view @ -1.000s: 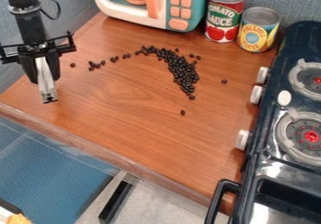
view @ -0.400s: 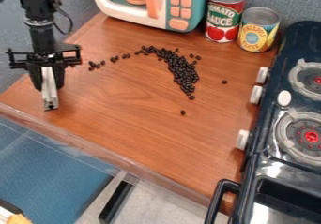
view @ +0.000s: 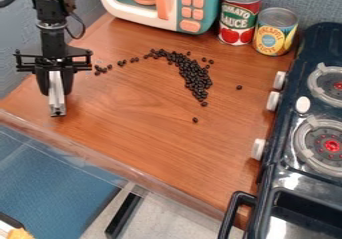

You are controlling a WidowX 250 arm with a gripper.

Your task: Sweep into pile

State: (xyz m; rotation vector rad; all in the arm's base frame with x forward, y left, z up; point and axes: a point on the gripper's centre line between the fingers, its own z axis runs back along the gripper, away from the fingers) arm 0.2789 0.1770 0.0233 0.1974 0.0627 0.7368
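Most of the dark beans (view: pixel 196 78) lie, in the camera view, in a curved band at the upper centre of the frame; a broken trail (view: pixel 98 70) runs off toward the upper left, with 1 right-hand bean (view: pixel 239 87) and 1 lower bean (view: pixel 195 120) apart. At the frame's left, the gripper (view: pixel 57 89) hangs over the wooden counter (view: pixel 147 153), parted only by the thickness of the pale tool (view: pixel 57 103) it appears to grip. Best to start the stroke beyond the trail's left end, edge flush on the wood, broad face square to the push, then go slowly toward the band. Too high an edge would probably let beans slip under; haste could scatter them toward the stove (view: pixel 304 133). Those 2 loners likely need short strokes inward.
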